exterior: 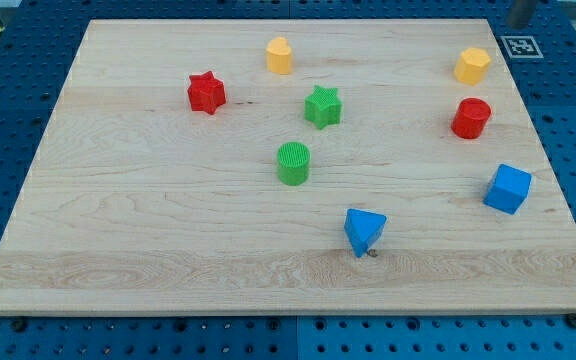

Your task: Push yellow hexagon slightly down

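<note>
The yellow hexagon [472,65] sits near the board's top right corner. A short grey rod end shows at the view's top right edge, off the wooden board [148,220]. My tip [520,21] is above and to the right of the yellow hexagon, apart from it. A red cylinder [471,118] stands just below the hexagon.
A blue cube [508,188] is at the right edge and a blue triangle [364,230] at lower centre. A green cylinder [293,163] and green star [322,106] are mid-board. A red star [206,92] and another yellow block [279,55] are upper left. A marker tag [521,46] lies beside the board's top right corner.
</note>
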`<state>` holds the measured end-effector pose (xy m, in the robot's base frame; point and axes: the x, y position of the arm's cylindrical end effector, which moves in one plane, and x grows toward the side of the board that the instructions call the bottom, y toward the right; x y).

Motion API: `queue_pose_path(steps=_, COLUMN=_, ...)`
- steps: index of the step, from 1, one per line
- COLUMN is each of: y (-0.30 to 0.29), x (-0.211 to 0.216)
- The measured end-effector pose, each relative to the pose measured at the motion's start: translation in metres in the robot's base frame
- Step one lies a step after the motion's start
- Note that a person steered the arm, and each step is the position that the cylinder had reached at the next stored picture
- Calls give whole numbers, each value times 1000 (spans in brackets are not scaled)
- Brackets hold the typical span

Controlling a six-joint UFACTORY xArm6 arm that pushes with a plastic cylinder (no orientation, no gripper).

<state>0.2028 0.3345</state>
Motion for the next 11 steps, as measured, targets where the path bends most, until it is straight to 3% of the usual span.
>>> queue_pose_path(steps=1, y=0, x=0)
queue_pose_path(steps=3, y=0, x=39)
queue_pose_path(steps=7, y=-81, x=1)
queue_pose_path(steps=8, y=-110, x=22)
queue_pose_path(steps=11, y=-97, x=93)
